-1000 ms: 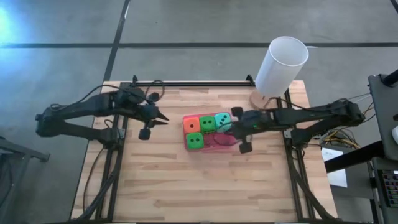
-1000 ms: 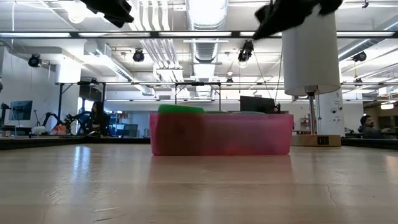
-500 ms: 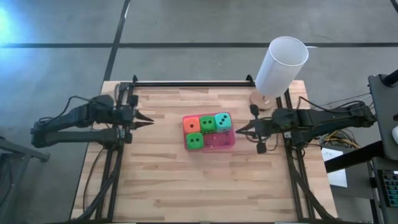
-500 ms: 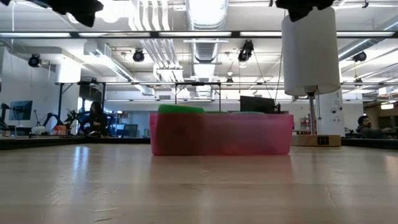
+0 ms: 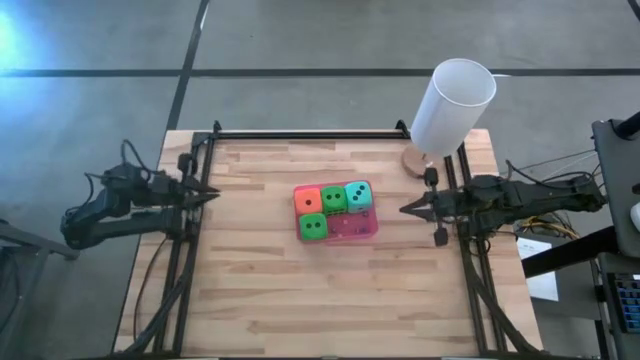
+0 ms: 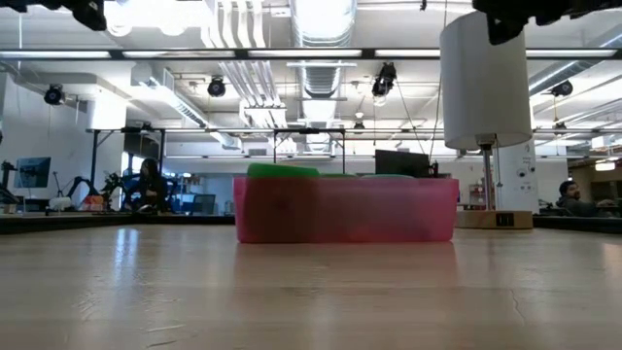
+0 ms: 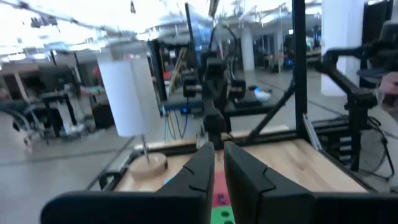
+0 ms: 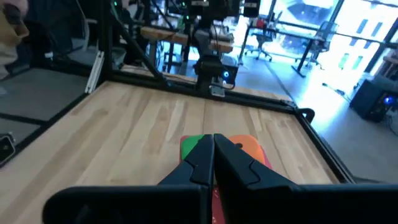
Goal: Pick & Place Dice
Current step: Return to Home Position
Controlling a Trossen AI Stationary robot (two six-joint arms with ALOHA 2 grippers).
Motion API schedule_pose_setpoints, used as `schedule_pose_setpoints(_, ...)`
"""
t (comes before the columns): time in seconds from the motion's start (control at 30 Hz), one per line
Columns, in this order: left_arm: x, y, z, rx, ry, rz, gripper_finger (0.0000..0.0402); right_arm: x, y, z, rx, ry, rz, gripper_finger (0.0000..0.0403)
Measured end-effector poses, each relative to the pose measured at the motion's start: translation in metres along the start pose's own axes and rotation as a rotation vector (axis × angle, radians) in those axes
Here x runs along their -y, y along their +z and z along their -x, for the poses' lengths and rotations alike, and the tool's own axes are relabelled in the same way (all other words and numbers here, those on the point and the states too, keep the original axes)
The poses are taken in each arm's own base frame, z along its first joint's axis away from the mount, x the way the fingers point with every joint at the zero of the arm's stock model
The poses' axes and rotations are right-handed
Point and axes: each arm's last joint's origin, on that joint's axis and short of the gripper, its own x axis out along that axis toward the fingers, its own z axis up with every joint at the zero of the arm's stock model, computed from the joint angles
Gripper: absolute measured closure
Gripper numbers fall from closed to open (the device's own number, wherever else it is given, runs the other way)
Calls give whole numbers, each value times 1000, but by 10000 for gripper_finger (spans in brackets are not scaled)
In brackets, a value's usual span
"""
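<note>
Four dice sit together in the pink box (image 5: 362,227) at the table's middle: the orange die (image 5: 307,199), a green die (image 5: 333,198) and the teal die (image 5: 357,194) in a row, with the second green die (image 5: 313,226) in front of them. My left gripper (image 5: 212,192) hovers shut near the table's left edge, pointing at the box. My right gripper (image 5: 403,209) hovers shut to the right of the box, also pointing at it. In the right wrist view, a green die (image 8: 193,143) and the orange die (image 8: 247,144) show past the right gripper (image 8: 213,149).
A tall white cylinder (image 5: 452,105) stands on a round wooden base at the table's far right corner. Black frame rails (image 5: 300,134) run along the far, left and right edges. Bare wood lies between each gripper and the box and across the near half.
Both arms have drawn back from the box. The left gripper has moved toward the table's left edge, the right gripper from the box's right part toward the right edge. The dice and the box have stayed in place.
</note>
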Motion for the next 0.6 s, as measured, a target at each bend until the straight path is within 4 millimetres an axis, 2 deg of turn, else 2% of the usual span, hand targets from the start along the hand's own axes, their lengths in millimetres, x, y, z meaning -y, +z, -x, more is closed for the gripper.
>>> schedule_pose_setpoints(0.23, 4, 2, 20, 105, 10, -22, 361, 0, -10, 21, 82, -10, -13, 394)
schedule_pose_setpoints(0.6, 5, 3, 20, 113, -11, -33, 361, 3, -13, 61, 236, -27, -32, 394)
